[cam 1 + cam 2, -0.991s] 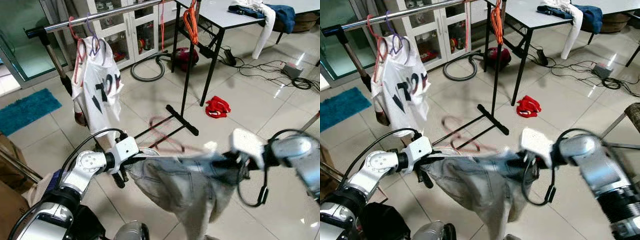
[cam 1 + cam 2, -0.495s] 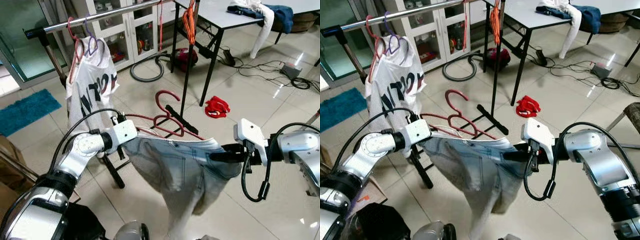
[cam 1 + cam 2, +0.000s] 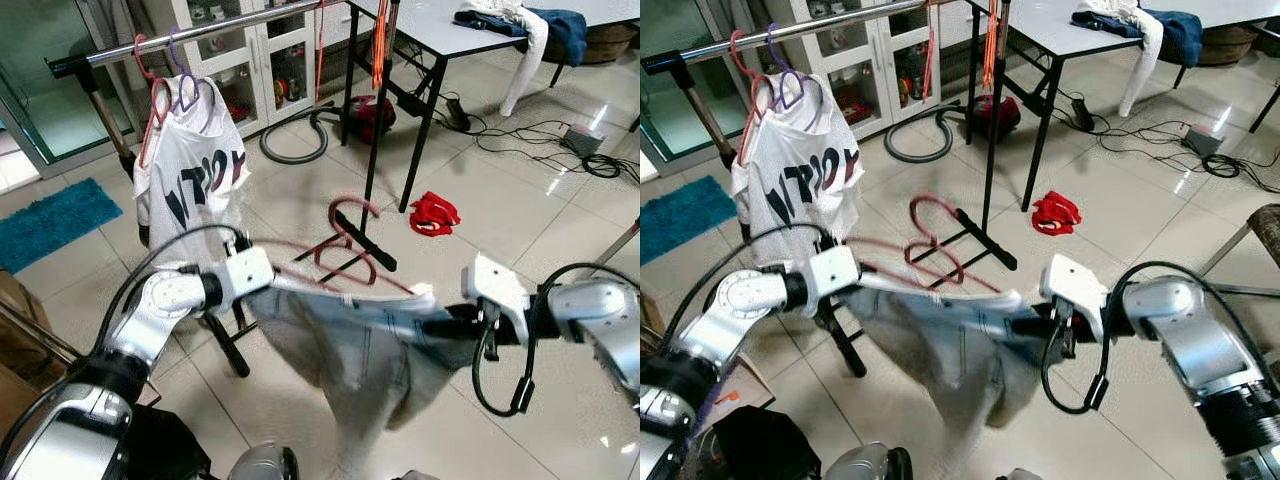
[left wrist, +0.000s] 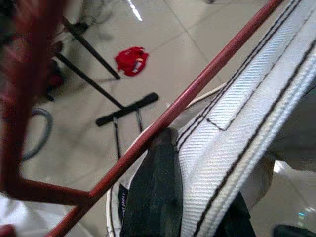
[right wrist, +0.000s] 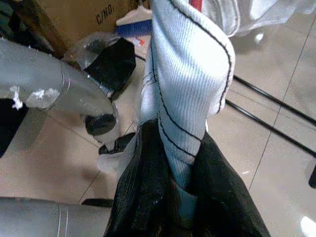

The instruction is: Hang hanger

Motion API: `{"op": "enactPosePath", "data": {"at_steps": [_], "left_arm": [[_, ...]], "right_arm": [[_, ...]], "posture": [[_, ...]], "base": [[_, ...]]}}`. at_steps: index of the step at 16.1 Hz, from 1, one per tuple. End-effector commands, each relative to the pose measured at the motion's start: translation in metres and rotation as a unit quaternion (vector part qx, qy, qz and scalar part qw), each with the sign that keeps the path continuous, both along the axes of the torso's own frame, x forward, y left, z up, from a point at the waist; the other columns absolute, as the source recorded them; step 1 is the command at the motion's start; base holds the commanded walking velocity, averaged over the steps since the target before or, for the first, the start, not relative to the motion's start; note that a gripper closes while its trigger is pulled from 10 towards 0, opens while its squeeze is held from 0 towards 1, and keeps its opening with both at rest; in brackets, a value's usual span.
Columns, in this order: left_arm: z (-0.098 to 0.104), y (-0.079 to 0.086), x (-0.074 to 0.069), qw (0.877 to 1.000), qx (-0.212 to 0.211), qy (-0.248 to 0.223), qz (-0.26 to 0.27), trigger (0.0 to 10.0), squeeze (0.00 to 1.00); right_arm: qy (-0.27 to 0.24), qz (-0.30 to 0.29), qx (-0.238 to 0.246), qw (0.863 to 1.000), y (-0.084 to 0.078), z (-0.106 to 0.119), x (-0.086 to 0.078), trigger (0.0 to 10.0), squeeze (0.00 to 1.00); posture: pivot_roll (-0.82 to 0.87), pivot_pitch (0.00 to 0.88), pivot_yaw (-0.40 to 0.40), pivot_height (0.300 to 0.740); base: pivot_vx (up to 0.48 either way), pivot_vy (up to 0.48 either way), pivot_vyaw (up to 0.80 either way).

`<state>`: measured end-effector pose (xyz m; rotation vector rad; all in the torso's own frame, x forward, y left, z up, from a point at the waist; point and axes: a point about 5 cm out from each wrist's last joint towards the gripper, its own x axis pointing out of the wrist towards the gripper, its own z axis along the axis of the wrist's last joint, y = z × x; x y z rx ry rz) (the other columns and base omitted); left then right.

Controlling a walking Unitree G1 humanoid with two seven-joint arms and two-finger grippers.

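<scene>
A red hanger carries pale denim jeans and hangs between my two arms, its hook pointing up. My left gripper is shut on the hanger's left end and the jeans' waistband; in the left wrist view its black finger presses against the red bar. My right gripper is shut on the waistband's right end, and the folded white band sits between its fingers. The clothes rail runs across the back left, well above and beyond the hanger.
A white printed shirt hangs on the rail on red and purple hangers. The rack's black foot lies on the tiles behind the jeans. A table, a vacuum, a red cloth, cables and a blue mat surround it.
The hanger with the jeans has shifted slightly, its hook now further right and blurred. Both grippers keep their hold. The jeans swing below.
</scene>
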<state>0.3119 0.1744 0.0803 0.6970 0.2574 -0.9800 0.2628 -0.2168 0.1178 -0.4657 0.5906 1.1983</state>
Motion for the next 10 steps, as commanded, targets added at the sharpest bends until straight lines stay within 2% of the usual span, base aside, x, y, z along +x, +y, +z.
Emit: {"op": "enactPosePath", "data": {"at_steps": [1,2,4,5,6,10], "left_arm": [[0.007,0.039,0.001,0.998,0.025,0.011,0.056,0.0,0.00],[0.005,0.040,-0.002,0.998,0.029,0.021,0.052,0.0,0.00],[0.001,0.041,-0.006,0.998,0.032,0.040,0.043,0.0,0.00],[0.000,0.038,-0.007,0.998,0.027,0.044,0.038,0.0,0.00],[0.000,0.035,-0.008,0.998,0.021,0.046,0.034,0.0,0.00],[0.004,0.033,-0.007,0.998,0.012,0.043,0.033,0.0,0.00]], "right_arm": [[0.019,-0.042,-0.058,0.997,-0.029,-0.007,-0.004,10.0,0.00],[0.015,-0.047,-0.068,0.996,-0.032,-0.007,-0.003,10.0,0.00],[-0.046,-0.065,-0.111,0.991,-0.040,-0.007,0.010,10.0,0.00],[-0.077,-0.064,-0.124,0.987,-0.039,-0.007,0.015,10.0,0.00],[-0.095,-0.069,-0.116,0.986,-0.035,-0.005,0.020,10.0,0.00],[-0.048,-0.016,-0.123,0.991,-0.031,-0.013,0.005,10.0,0.00]], "posture": [[-0.07,0.000,0.071,0.740],[-0.07,0.000,0.071,0.740],[-0.07,0.000,0.067,0.740],[-0.07,0.000,0.066,0.740],[-0.07,0.000,0.065,0.740],[-0.07,0.000,0.062,0.740]], "base": [[0.000,0.000,0.00],[0.000,0.000,0.00],[0.000,0.000,0.00],[0.000,0.000,0.00],[0.000,0.000,0.00],[0.000,0.000,0.00]]}}
